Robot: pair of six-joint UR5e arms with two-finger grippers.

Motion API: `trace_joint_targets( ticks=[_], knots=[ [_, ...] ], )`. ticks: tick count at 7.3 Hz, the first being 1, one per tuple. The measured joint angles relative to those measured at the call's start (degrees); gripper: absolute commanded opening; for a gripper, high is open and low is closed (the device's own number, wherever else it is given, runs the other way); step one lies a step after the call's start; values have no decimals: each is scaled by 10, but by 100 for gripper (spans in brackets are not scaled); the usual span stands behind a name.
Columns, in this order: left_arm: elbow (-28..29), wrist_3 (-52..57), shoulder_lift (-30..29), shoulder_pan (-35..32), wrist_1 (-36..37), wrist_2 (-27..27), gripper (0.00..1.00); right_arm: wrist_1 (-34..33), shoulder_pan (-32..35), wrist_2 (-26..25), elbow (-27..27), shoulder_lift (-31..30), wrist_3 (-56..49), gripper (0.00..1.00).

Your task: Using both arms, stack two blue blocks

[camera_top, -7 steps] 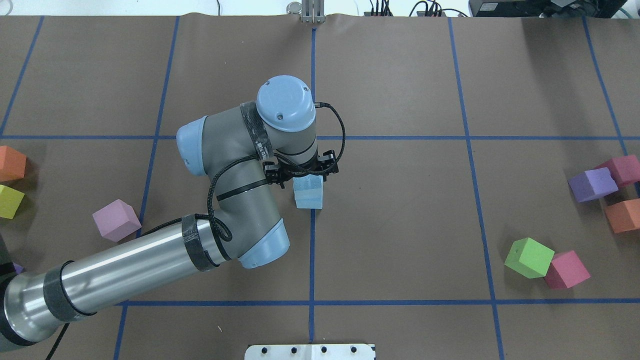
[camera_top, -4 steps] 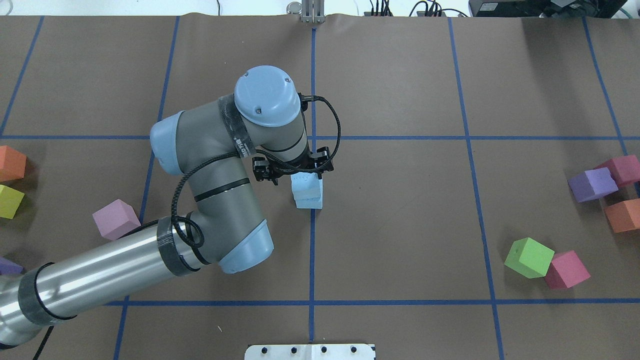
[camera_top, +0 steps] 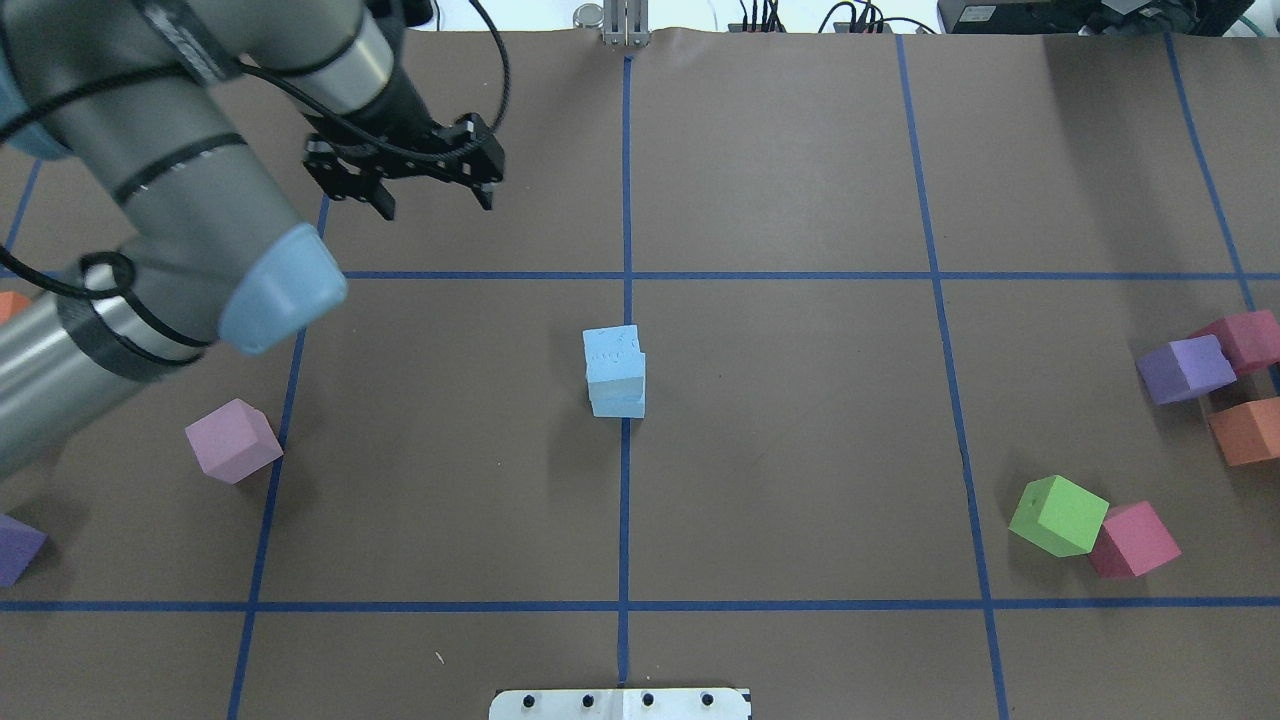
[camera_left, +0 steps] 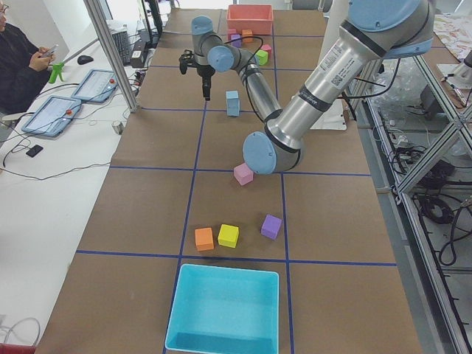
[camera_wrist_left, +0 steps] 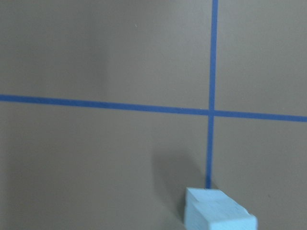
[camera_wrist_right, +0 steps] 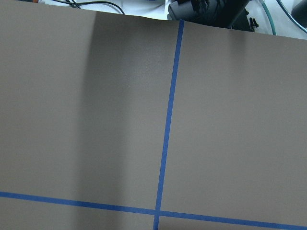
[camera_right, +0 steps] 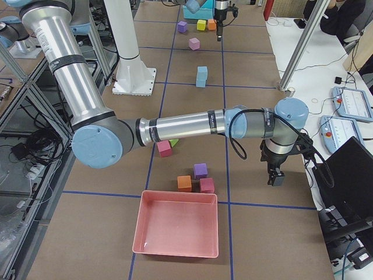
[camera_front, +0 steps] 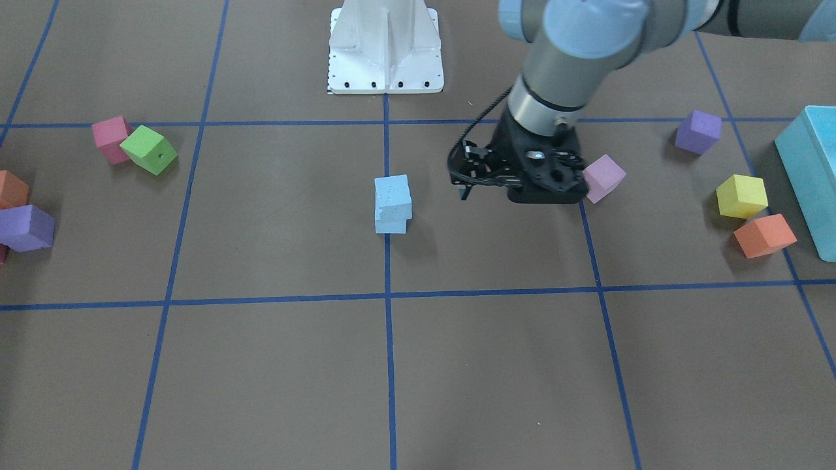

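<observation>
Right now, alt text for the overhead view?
Two blue blocks stand stacked at centre, the top one slightly offset. The left pincer hangs open and empty at upper left, apart from them; coloured cubes lie near both side edges.

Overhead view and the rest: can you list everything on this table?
Pale blue foam cubes: two, stacked, table centre.
Purple foam cubes: two, one toward each end.
Orange foam cubes: two, one toward each end.
Dark pink foam cubes: two, robot's right end.
Green foam cube: one, right end.
Lilac foam cube: one, left half.
Yellow foam cube: one, left end, beside orange.
Turquoise bin: one, left end.
Salmon-pink bin: one, right end.
Brown table cover: one, blue tape grid.
White base: one, robot's edge.
Left arm: one, grey, jaws open, empty.
Right arm: one, grey, right end, empty; jaws unclear, open or closed.
</observation>
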Motion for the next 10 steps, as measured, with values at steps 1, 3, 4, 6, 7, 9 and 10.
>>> trace_joint_targets(
  ticks=[1, 3, 4, 6, 7, 9, 10],
  knots=[
    [-3, 96, 41, -63, 1, -30, 98, 0, -2, 0, 1, 0, 0, 100],
    [6, 301, 127, -177, 0, -57, 98, 1, -13, -1, 3, 1, 1, 100],
    [16, 389, 163, -223, 0, -74, 98, 1, -20, -1, 5, 2, 5, 100],
    [46, 533, 220, -288, -5, -89, 98, 1, -27, 1, 11, 2, 14, 100],
    [61, 582, 237, -310, -8, -91, 98, 0, -30, 1, 12, 2, 16, 100],
    [85, 636, 270, -330, -31, -91, 98, -2, -35, 2, 13, 2, 16, 100],
    [101, 643, 289, -334, -68, -91, 98, -3, -36, 2, 13, 2, 16, 100]
  ],
)
